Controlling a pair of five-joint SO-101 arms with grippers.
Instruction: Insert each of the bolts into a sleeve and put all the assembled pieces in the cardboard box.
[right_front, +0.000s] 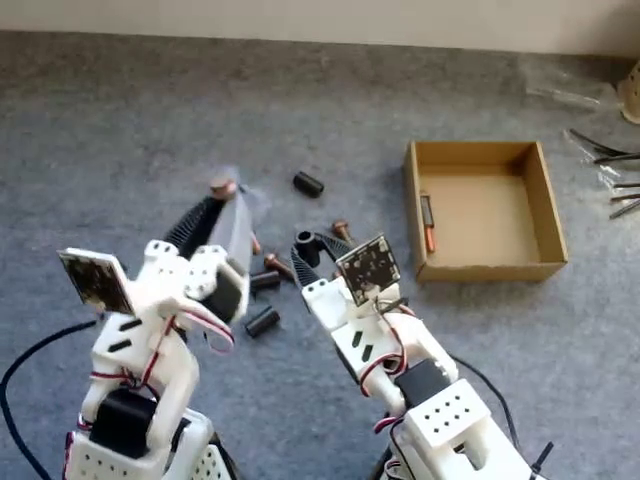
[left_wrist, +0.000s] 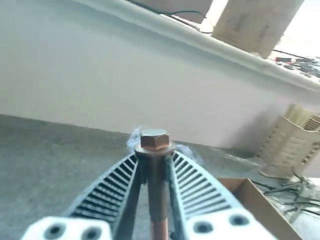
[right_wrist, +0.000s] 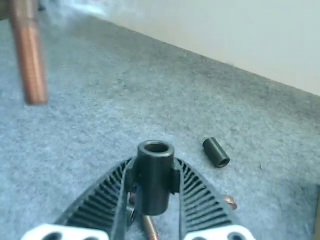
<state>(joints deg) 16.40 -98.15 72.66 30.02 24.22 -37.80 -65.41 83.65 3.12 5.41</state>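
Held bolt: a copper-coloured bolt sits in my left gripper, clamped just under its hex head. The shank runs back between the fingers, so its plain end is free to enter a bore.
Left gripper: clenched on the bolt and held above the grey carpeted surface, just beside the parts pile.
Held sleeve: a black sleeve stands upright in my right gripper, open bore facing up. I judge this pose is meant to present the hole to the bolt.
Right gripper: closed around the sleeve's middle, low over the pile, so both ends of the sleeve are unobstructed.
Alignment: in the right wrist view the bolt's shank hangs apart from the sleeve, not over the bore; mating is not yet done.
Loose parts: three loose sleeves and at least two loose bolts lie scattered between my two arms, near both grippers.
Cardboard box: the cardboard box lies open beside my right arm, within reach by my judgement. One assembled piece lies inside, against the wall nearest the pile.
Progress: early — one piece boxed, one pair in hand, the rest to be assembled.
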